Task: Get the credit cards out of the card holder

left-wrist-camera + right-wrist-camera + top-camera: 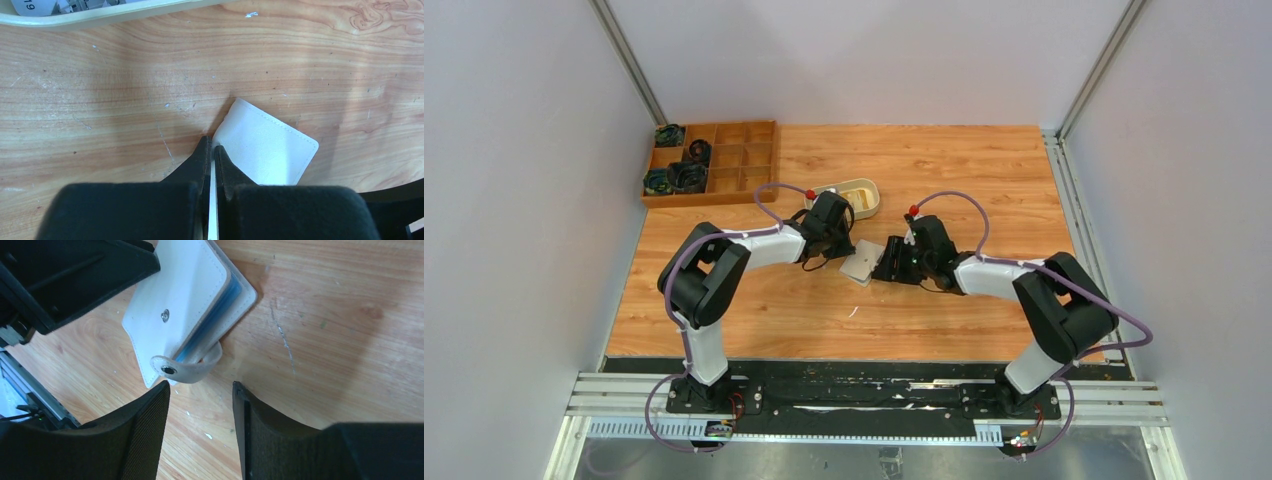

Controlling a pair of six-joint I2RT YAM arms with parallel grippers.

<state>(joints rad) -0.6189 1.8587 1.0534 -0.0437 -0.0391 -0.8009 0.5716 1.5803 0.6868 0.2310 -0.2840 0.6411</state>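
1. Left tool [211, 150]: clenched on one edge of the card holder [265, 145], whose far corner rests on the worktop [125, 100].
2. Right tool [200, 412]: released, jaws apart, grasping nothing.
3. Card holder: lies between my two tools, covers slightly agape.
4. Snap tab [192, 371]: unfastened, curling off the holder's open edge toward the right tool's gap, just beside it.
5. Credit cards: none out. Pale-blue edges show between the covers, and I cannot tell cards from lining.
6. Judgement: the opening faces the right arm, the free one, so the reach-in falls to it while the left pins.
7. Oval tray [856, 196]: beyond the left tool.
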